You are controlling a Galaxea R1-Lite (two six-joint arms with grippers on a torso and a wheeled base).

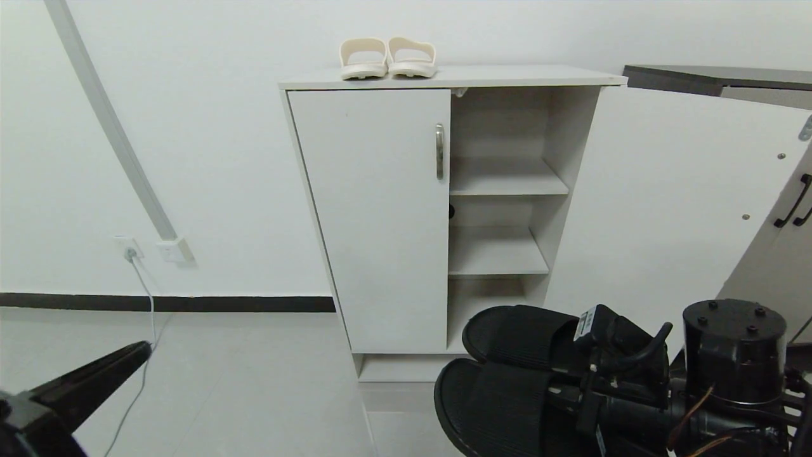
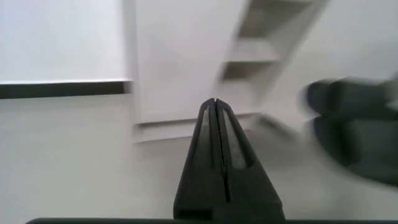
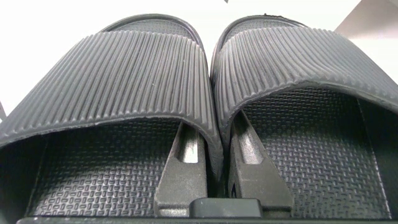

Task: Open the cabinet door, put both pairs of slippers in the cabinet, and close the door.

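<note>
Two black ribbed slippers [image 3: 149, 68] | right gripper [image 3: 213, 140] pinching both | cream pair [image 1: 387, 58] atop cabinet [image 1: 374, 222]

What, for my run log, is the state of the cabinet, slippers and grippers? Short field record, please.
cabinet: right door open, left door shut
black slippers: pair clamped in right gripper, in front of the open side's lowest compartment, not yet inside
beige slippers: pair side by side on cabinet top
left gripper: shut, holding nothing, low on the left
</note>
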